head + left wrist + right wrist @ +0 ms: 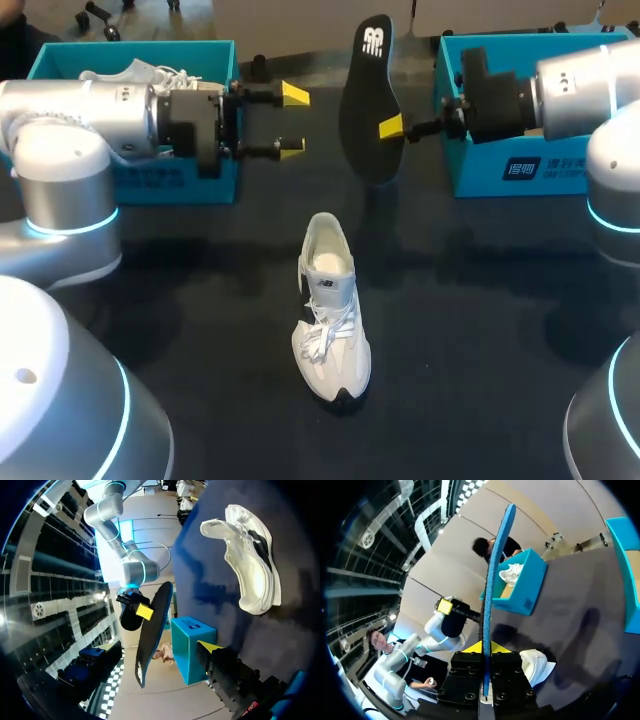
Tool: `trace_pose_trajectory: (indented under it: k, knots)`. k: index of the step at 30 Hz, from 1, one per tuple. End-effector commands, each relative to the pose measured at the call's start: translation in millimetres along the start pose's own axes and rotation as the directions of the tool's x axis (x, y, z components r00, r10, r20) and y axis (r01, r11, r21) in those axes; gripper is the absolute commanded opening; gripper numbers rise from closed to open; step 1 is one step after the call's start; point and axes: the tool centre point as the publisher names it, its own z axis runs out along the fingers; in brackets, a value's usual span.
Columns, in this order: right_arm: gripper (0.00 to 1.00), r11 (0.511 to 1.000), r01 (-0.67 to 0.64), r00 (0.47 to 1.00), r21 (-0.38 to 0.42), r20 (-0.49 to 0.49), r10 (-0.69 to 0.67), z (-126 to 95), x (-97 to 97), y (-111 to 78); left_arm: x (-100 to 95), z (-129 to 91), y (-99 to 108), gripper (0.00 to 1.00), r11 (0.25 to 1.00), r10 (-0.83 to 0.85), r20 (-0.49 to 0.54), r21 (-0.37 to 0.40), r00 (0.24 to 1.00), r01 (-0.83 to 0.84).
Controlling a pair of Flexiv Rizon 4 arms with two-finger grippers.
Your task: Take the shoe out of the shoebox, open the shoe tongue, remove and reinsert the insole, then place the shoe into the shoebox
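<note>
Insole (pixel 368 100) hangs on edge above the table (pixel 480 330), pinched between the fingers of the right gripper (pixel 392 128); the left gripper (pixel 293 122) is wide open and empty, just beside it. Shoe (pixel 330 310) sits upright below, its opening apparently narrow, so reinsertion may snag on the laces (pixel 322 338), or the thin grip may let the insole pivot. Both the left box (pixel 130 185) and right box (pixel 480 175) stand at the far sides, not obstructing.
</note>
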Motion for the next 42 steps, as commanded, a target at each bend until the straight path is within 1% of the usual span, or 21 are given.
trace_pose_trajectory:
  k: [1, 4, 11, 13, 14, 16, 33, 35, 37, 42]
  knots:
    - [0.0, 0.999, 0.03, 0.999, -0.012, 0.022, -0.029, 2.3, 2.2, -1.4, 0.9, -10.1, -8.9, 1.0, 0.992, -0.123, -0.042, -0.026, 0.992, 0.122]
    - [0.0, 0.996, 0.087, 0.996, -0.025, 0.039, -0.086, 2.6, 3.2, 2.0, 9.4, -14.4, -10.6, 1.0, 0.971, -0.238, -0.085, -0.049, 0.968, 0.234]
    - [0.0, 0.982, 0.183, 0.982, -0.045, 0.053, -0.181, 5.8, 7.2, 7.1, 25.9, -21.6, -20.4, 1.0, 0.923, -0.385, -0.159, -0.079, 0.909, 0.377]
    - [0.0, 0.977, 0.206, 0.978, -0.057, 0.05, -0.203, 6.9, 8.0, 7.3, 29.5, -23.3, -20.9, 1.0, 0.903, -0.43, -0.167, -0.098, 0.887, 0.419]
    - [0.0, 0.969, 0.238, 0.971, -0.067, 0.049, -0.235, 8.2, 10.0, 6.7, 33.9, -25.1, -20.8, 1.0, 0.87, -0.491, -0.17, -0.132, 0.854, 0.474]
    - [0.0, 0.96, 0.272, 0.962, -0.071, 0.053, -0.269, 9.7, 14.6, 7.3, 39.2, -26.6, -20.7, 1.0, 0.84, -0.541, -0.177, -0.168, 0.822, 0.516]
    - [0.0, 0.96, 0.272, 0.962, -0.071, 0.053, -0.269, 9.7, 14.6, 7.3, 39.2, -26.6, -20.7, 1.0, 0.84, -0.541, -0.177, -0.168, 0.822, 0.516]
    - [0.0, 0.96, 0.272, 0.962, -0.071, 0.053, -0.269, 9.7, 14.6, 7.3, 42.5, -29.2, -26.7, 1.0, 0.794, -0.607, -0.215, -0.187, 0.765, 0.578]
    - [0.0, 0.96, 0.272, 0.962, -0.071, 0.053, -0.269, 9.7, 14.6, 7.3, 46.7, -33.3, -33.6, 1.0, 0.766, -0.643, -0.256, -0.198, 0.722, 0.612]
    - [0.0, 0.944, 0.327, 0.943, -0.042, 0.079, -0.323, 12.6, 15.2, 2.3, 62.3, -45.5, -43.7, 1.0, 0.694, -0.717, -0.324, -0.253, 0.617, 0.674]
